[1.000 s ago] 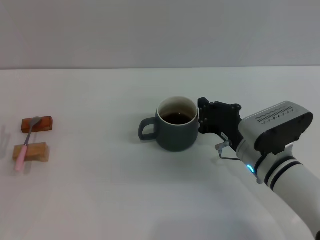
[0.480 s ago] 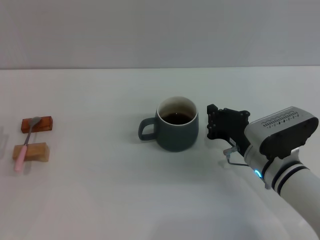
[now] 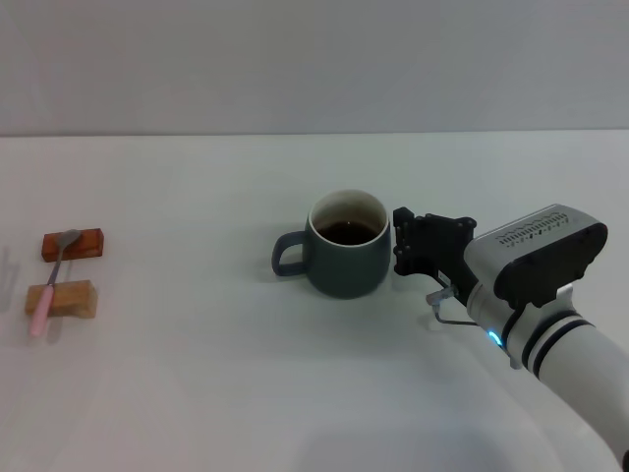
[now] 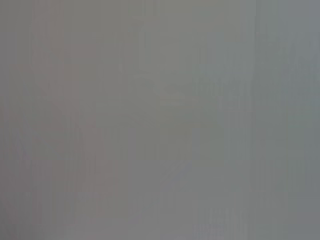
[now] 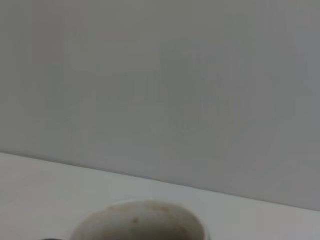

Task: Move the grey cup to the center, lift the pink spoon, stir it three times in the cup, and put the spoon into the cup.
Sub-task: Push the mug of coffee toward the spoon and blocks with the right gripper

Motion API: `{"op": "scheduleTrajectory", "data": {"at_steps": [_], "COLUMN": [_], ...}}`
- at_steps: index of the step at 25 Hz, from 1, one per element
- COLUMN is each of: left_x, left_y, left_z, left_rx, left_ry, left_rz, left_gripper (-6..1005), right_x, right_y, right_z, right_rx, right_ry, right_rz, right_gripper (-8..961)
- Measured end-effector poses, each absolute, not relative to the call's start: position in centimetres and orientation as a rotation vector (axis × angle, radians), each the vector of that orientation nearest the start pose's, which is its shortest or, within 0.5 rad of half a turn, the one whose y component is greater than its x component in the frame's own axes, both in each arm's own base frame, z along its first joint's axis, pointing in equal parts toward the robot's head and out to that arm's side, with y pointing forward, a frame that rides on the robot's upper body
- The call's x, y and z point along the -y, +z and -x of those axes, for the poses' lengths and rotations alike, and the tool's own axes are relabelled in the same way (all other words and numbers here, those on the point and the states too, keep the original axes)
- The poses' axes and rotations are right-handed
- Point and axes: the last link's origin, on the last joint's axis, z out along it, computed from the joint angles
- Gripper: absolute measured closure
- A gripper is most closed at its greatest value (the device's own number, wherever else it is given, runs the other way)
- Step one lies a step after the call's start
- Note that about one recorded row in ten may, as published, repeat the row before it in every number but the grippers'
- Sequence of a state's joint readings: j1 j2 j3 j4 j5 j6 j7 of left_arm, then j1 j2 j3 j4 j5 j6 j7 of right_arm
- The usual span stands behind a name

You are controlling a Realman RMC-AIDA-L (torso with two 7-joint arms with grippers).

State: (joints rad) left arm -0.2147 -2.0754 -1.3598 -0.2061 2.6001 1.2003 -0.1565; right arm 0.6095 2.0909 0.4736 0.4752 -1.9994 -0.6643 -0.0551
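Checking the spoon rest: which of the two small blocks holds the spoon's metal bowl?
The reddish-brown block, farther back; the light wooden block supports the pink spoon at its handle.

Even soft light, faint shadows; left wrist view blank grey blur.

The rounded dark blue-grey ceramic mug (image 3: 347,258) stands near the middle of the white table (image 3: 197,393), its loop handle toward the robot's left. The black right gripper (image 3: 401,244) sits just beside the mug on its right. Far to the left, the slim pink-handled spoon (image 3: 51,283) lies across two small blocks, the reddish-brown block (image 3: 74,244) behind the light wooden block (image 3: 61,298).
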Motion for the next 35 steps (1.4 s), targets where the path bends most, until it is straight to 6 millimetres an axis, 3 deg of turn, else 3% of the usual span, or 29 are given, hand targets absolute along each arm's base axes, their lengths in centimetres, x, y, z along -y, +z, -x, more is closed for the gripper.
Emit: {"op": "scheduleTrajectory", "data": {"at_steps": [19,23,29,35], "left_x": [-27.7,-27.7,-27.7,-27.7], "left_y": [3.1,2.9,2.8,2.5], "left_z": [38.8,38.7,38.7,38.6], "left_rx": [0.626,0.628,0.631,0.631], "left_ry": [-0.625,-0.624,-0.622,-0.621], "left_rz": [1.296,1.307,1.311,1.328], "left_gripper": [194,194,194,194], "right_x": [-33.1,-33.1,-34.7,-35.2], "right_y": [-15.5,-15.3,-13.6,-13.6], "right_z": [-21.3,-21.5,-23.2,-22.5], "right_rx": [-0.614,-0.608,-0.639,-0.626], "right_ry": [0.552,0.558,0.536,0.545], "right_rz": [2.222,2.211,2.112,2.12], "right_gripper": [954,954,954,954]}}
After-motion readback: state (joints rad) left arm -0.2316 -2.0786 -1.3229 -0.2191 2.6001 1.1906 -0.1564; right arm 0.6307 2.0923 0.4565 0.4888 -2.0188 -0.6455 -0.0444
